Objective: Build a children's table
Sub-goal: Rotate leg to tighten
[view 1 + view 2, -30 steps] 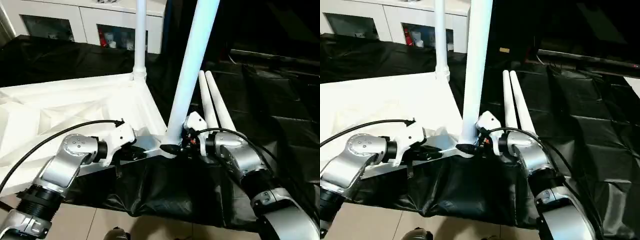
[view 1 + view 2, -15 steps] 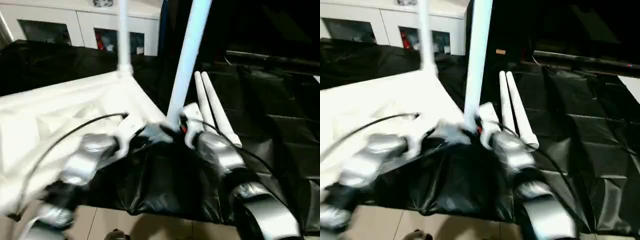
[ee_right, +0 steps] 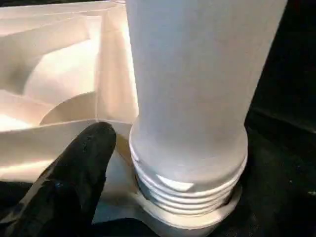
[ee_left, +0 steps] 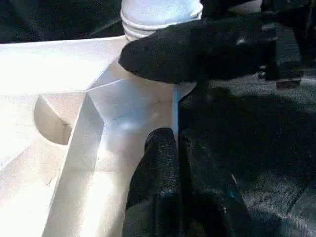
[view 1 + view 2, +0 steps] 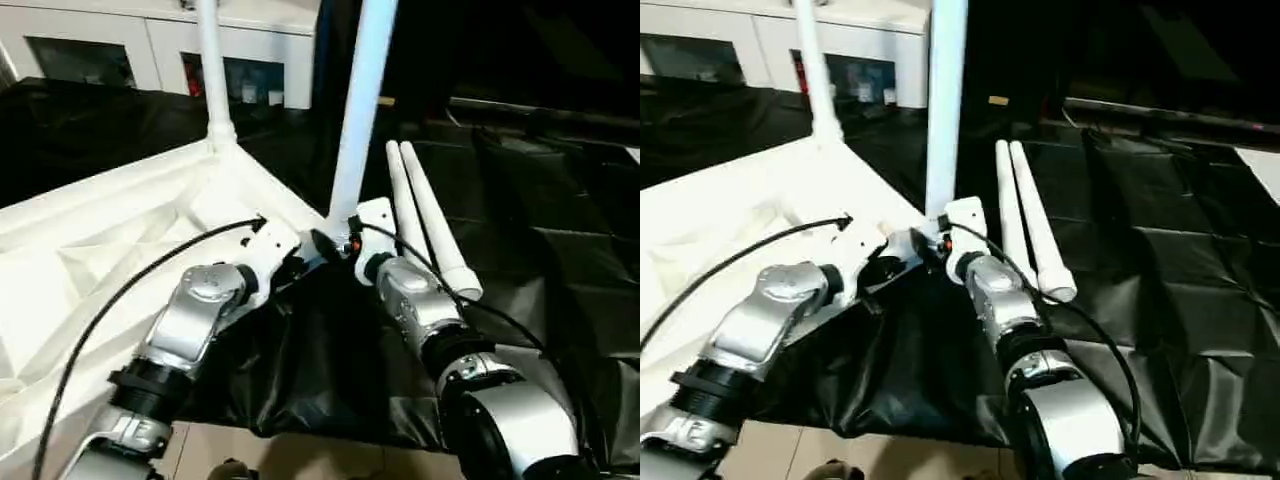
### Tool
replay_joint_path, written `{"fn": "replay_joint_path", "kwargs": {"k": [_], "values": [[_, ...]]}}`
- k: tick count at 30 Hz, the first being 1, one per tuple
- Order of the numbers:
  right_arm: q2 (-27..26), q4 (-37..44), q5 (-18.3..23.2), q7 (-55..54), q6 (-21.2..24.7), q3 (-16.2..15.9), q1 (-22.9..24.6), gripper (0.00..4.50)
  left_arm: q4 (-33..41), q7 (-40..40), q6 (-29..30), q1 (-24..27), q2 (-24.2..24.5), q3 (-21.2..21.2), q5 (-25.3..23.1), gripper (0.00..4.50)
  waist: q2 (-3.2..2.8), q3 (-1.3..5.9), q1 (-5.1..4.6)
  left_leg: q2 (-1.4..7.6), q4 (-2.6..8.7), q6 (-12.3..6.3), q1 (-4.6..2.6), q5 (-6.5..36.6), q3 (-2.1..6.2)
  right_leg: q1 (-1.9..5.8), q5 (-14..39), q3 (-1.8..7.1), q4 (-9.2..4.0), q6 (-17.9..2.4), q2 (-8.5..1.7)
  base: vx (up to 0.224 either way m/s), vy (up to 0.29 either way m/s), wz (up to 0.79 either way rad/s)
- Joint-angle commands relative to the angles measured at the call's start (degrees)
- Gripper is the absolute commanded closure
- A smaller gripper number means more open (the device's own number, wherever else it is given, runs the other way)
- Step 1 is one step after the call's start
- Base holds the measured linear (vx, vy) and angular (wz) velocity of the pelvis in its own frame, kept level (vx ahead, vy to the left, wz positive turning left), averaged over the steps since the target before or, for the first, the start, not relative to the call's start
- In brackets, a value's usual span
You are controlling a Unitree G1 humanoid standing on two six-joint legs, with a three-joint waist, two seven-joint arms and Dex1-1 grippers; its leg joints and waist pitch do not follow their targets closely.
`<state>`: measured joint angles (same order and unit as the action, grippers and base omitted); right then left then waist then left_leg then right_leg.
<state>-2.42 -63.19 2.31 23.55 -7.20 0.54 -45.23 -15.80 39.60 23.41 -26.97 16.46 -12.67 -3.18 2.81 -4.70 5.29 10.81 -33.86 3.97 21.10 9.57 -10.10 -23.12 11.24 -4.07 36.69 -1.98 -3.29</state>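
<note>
Left gripper (image 4: 178, 163) clamped on tabletop (image 5: 90, 250) rim; right gripper (image 5: 330, 243) spread at upright leg (image 5: 358, 110) base, two o'clock.

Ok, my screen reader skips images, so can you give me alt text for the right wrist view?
A thick white table leg stands upright, its ribbed end seated in a round corner socket of the upturned white tabletop. One black gripper finger lies beside the leg's base.

black plastic sheeting (image 5: 560, 250); white glass-doored cabinet (image 5: 130, 50) behind
</note>
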Motion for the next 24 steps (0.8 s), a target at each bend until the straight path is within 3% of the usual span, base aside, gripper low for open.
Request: {"fn": "replay_joint_path", "kwargs": {"k": [1,3,10,18,23,24], "values": [[-0.02,1.57,-0.59,5.38,-1.19,-2.12,0.03,0.56,2.54,4.25,-4.08,0.34,-0.45,-1.93,2.77,4.5,-0.24,4.65,0.24,2.48,3.65,-0.83,-0.48,11.28,0.85,2.98,13.29,3.43,-5.04,-9.44,-5.58,0.0,0.0,0.0],[3.93,4.27,-1.17,13.08,-1.43,-4.02,1.84,0.56,3.43,8.33,-6.08,1.37,1.78,-1.93,3.93,4.5,-0.56,4.54,0.5,2.7,3.69,-1.27,-0.69,11.99,0.86,2.83,13.75,3.41,-5.22,-9.77,-5.55,0.0,0.0,0.0],[9.71,9.45,-0.63,25.76,-1.25,-6.39,4.7,0.56,5.11,16.4,-8.1,3.04,6.21,-2.13,6.26,4.5,-0.5,4.46,0.88,2.7,3.77,-1.31,-0.69,12.77,0.9,2.9,15.27,3.46,-5.22,-10.19,-5.52,0.0,0.0,0.0],[13.32,14.29,-0.35,35.79,-0.48,-9.19,7.02,0.56,6.93,24.7,-9.34,4.51,10.78,-2.13,8.7,4.5,-0.52,4.45,1.22,2.86,3.9,-1.43,-0.77,13.25,0.96,2.89,15.56,3.45,-5.2,-10.51,-5.45,0.0,0.0,0.0],[14.08,16.23,-0.54,39.51,0.18,-10.84,8.08,0.56,7.15,27.79,-9.45,4.72,12.74,-2.54,9.44,4.5,-0.45,4.55,1.17,2.8,3.8,-1.54,-0.72,11.77,0.9,2.92,12.89,3.37,-4.79,-11.38,-5.3,0.0,0.0,0.0],[14.18,16.57,-0.68,40.32,0.46,-11.18,8.29,0.82,6.85,28.21,-9.73,4.65,13.04,-2.63,9.37,4.5,-0.35,4.56,1.16,2.75,3.77,-1.62,-0.62,11.58,0.86,2.99,12.72,3.41,-4.82,-11.43,-5.34,0.0,0.0,0.0]]}}
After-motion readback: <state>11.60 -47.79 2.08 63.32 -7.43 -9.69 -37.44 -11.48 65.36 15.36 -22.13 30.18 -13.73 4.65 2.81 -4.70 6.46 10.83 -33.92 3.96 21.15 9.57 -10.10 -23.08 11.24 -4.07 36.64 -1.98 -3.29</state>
